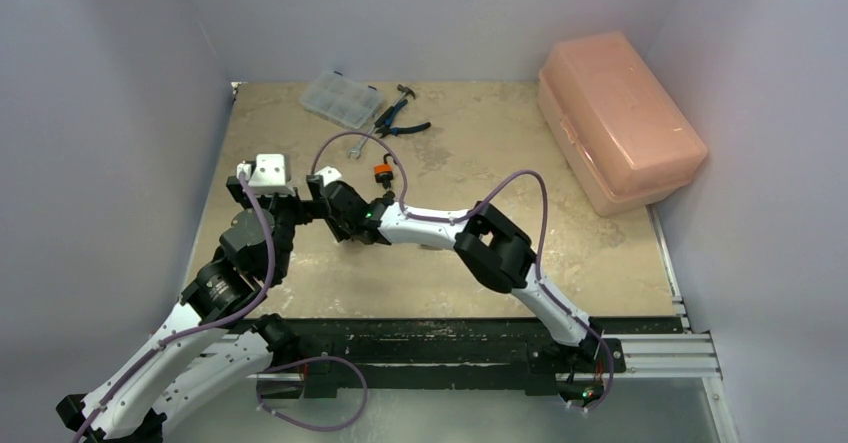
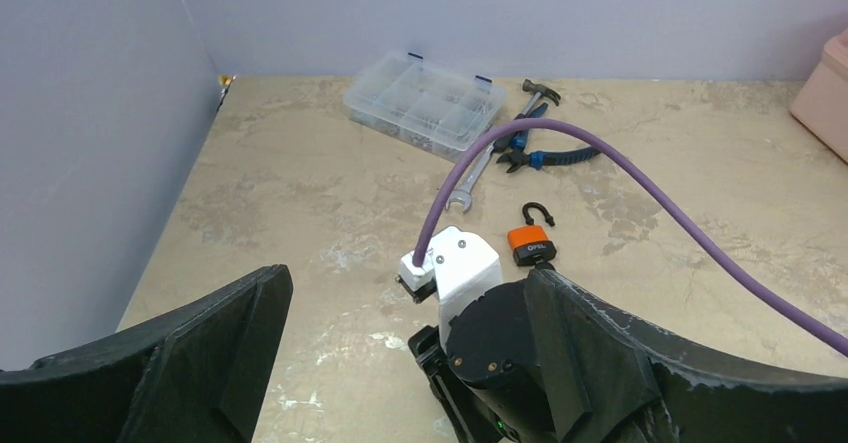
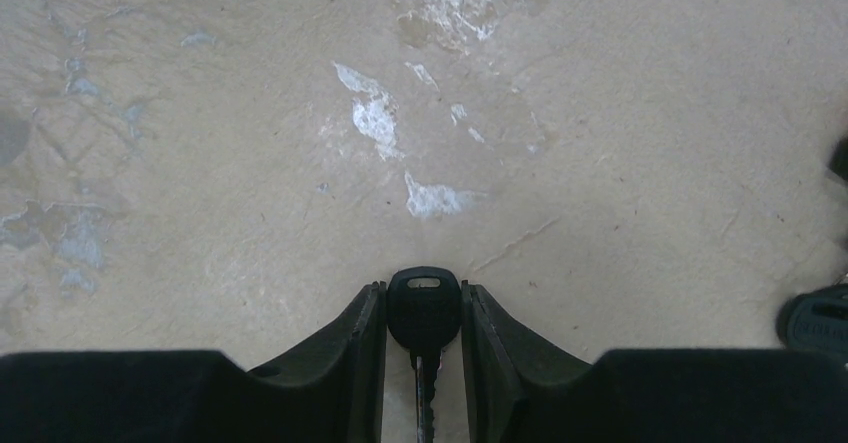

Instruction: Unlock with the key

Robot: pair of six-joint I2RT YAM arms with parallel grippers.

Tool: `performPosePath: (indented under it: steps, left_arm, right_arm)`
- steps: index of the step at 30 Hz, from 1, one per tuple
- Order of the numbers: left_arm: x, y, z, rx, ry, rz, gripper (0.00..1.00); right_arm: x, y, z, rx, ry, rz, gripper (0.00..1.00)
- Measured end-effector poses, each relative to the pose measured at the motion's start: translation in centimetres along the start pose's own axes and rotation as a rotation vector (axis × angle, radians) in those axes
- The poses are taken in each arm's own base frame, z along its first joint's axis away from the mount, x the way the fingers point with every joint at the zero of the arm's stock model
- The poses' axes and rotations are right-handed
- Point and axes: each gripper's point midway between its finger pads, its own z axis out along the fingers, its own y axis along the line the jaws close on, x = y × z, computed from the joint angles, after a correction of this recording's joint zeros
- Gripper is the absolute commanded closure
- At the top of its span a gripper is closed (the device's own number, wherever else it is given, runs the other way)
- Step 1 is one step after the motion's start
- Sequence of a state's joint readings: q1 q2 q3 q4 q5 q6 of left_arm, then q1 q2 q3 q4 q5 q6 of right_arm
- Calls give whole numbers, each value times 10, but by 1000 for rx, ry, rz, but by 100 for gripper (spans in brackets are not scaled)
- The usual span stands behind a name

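Right claw (image 3: 421,290) pinches the black-headed metal key (image 3: 424,315); left claw (image 2: 410,363) gapes empty. Gripped only by its head's edges, the key may pivot and slip.

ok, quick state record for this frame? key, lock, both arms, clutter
key: black head, pinched between the jaws of the right gripper, blade pointing back toward the palm
padlock: orange, on the table, untouched, just past the right wrist
left gripper: jaws wide, empty
far edge: organizer box, pliers, wrench, hammer
far right: pink box
step: key not yet in the padlock
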State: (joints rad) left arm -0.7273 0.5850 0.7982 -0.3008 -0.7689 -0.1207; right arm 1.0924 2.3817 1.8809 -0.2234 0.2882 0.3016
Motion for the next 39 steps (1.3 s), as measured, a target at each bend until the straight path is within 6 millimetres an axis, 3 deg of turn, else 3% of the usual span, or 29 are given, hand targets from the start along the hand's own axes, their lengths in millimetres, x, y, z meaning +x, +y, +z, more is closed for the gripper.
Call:
performPosePath:
  steps: [5, 9, 13, 18, 20, 21, 26, 32, 35, 39]
  left_arm:
    - [0, -4, 0, 26, 2, 0, 5]
    - [1, -12, -1, 69, 4, -1, 4]
    - [0, -23, 0, 119, 5, -8, 5]
    - [7, -46, 7, 182, 37, -70, 6]
    - [11, -58, 10, 208, 59, -111, 8]
    - [18, -70, 14, 232, 87, -149, 9]
    - [45, -105, 25, 303, 135, -215, 12]
    - [85, -165, 3, 479, 175, -194, 19]
    - [90, -193, -10, 568, 168, -202, 21]
    - [84, -215, -21, 651, 130, -244, 27]
  right_arm:
    - [5, -6, -16, -6, 25, 43, 84]
    - [-5, -18, -38, -5, 11, 118, 85]
    - [-25, -46, -73, -5, -37, 259, 86]
    - [-41, -100, -118, 14, -110, 483, 87]
    - [-40, -123, -135, 26, -135, 577, 85]
    - [-32, -144, -150, 53, -148, 667, 85]
    - [-17, -163, -181, 56, -175, 813, 85]
    - [1, -194, -223, 74, -247, 998, 85]
    - [3, -205, -247, 72, -309, 1072, 85]
    - [-12, -210, -277, 42, -399, 1131, 85]
